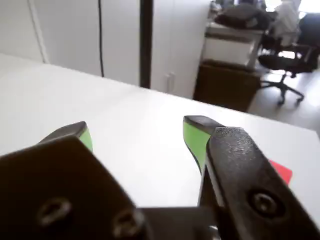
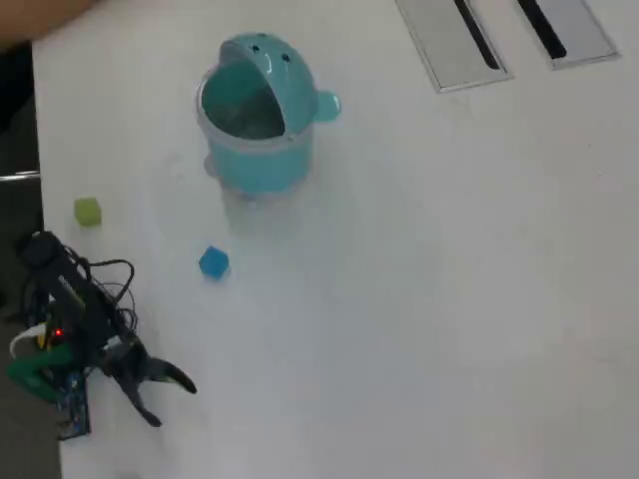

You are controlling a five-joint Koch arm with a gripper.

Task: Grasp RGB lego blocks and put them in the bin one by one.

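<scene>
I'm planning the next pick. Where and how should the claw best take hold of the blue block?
Probably from straight above, closing on two opposite flat side faces of the blue block. It is a small cube lying alone on the white table, clear of the teal bin and the yellow-green block. It sits rotated in the overhead view, so turn the open claw to match its faces.

My arm (image 2: 85,329) is black plastic, looped with thin black cables, a red light glowing and green parts at its base. Its gripper (image 1: 137,132) has bright green pads and recessed screws.
</scene>
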